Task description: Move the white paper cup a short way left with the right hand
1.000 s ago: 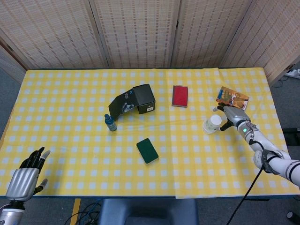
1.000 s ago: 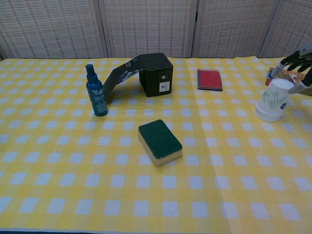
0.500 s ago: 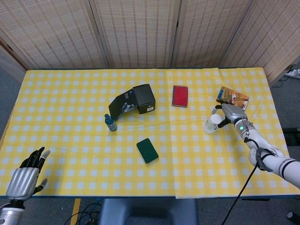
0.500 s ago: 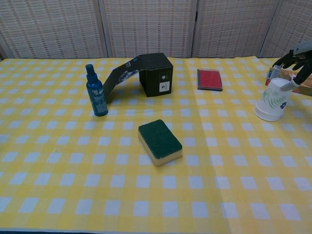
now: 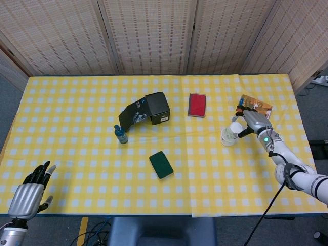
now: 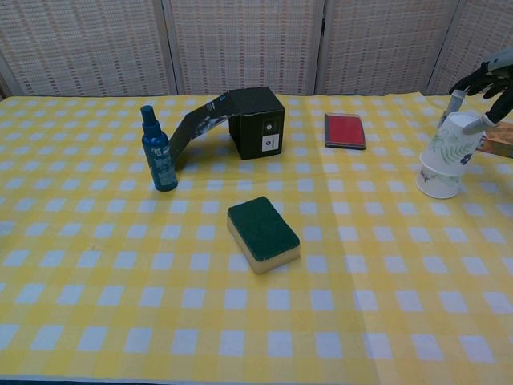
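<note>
Since a second ago the white paper cup [image 6: 445, 163] has tipped and risen slightly: it sat flat, mouth down, on the table [image 5: 77, 102], and now it leans, its closed top tilted toward the right hand [image 5: 250, 120] and its rim lifted off a second cup that stays flat on the yellow checked cloth. The right hand has pushed in closer over the same time, and its fingers [image 6: 484, 122] are now closed around the cup's upper end, one on the near side and the others over the far side, so the hand is grasping the cup. In the head view the cup [image 5: 230, 134] sits at the right part of the table, just left of the hand, near a colourful printed packet [image 5: 255, 105] lying at the far right.

The left hand [image 5: 28, 191] has stayed at the near left corner of the table, fingers spread apart and holding nothing.

Well apart from the cup, a red wallet [image 6: 345, 130] lies flat toward the back. A black box [image 6: 257, 122] with its flap open stands near the middle, and a blue spray bottle [image 6: 159, 152] stands upright just to its left. A green sponge [image 6: 262, 233] lies nearer the front edge, apart from all of them.
</note>
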`<state>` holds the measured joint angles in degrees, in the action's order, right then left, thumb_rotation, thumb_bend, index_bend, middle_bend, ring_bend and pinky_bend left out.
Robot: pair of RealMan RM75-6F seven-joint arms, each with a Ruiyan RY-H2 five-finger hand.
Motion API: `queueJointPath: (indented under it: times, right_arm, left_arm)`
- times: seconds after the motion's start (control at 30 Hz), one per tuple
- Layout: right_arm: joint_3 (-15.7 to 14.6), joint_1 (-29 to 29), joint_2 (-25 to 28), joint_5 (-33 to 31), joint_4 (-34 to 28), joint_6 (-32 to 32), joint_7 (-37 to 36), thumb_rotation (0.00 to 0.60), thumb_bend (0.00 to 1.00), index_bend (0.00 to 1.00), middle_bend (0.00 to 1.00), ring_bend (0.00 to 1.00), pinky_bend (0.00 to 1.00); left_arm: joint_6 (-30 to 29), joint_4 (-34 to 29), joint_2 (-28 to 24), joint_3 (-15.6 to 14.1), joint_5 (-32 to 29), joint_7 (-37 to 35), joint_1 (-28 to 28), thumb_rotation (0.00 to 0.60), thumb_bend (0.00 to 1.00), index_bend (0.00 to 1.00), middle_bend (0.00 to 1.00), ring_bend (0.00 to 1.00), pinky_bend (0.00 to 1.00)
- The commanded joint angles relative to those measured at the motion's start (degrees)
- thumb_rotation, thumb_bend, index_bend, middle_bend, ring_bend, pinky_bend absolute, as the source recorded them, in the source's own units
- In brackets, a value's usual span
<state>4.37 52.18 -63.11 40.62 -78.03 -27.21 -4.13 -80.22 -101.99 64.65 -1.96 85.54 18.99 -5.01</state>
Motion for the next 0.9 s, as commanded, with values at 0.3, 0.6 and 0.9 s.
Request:
queueJointPath:
  times: [0.3, 0.6, 0.9]
  right_arm:
    - [3.0, -0.6, 15.6, -1.5, -20.7, -9.3, 3.7, 0.6, 0.29, 0.44, 0.02, 0.0, 0.0]
    - [2.6, 2.4, 13.4, -6.2, -22.9, -10.4, 8.8, 0.6, 0.29, 0.44, 0.03, 0.0, 0.0]
    - [-1.0, 6.5, 0.2, -12.1, -10.7, -7.3, 13.3, 0.6, 0.29, 0.44, 0.03, 0.0, 0.0]
  left_arm:
    - [-0.5, -0.3, 0.4, -0.5, 1.2, 0.7, 0.1, 0.6, 0.32, 0.01, 0.0, 0.0, 0.23]
    - [-1.3, -0.9, -0.1, -0.6, 1.9, 0.0, 0.4, 0.6, 0.32, 0.01, 0.0, 0.0, 0.23]
    - [-3.5, -1.3, -2.1, -0.8, 3.5, -2.8, 1.3, 0.6, 0.32, 0.01, 0.0, 0.0, 0.23]
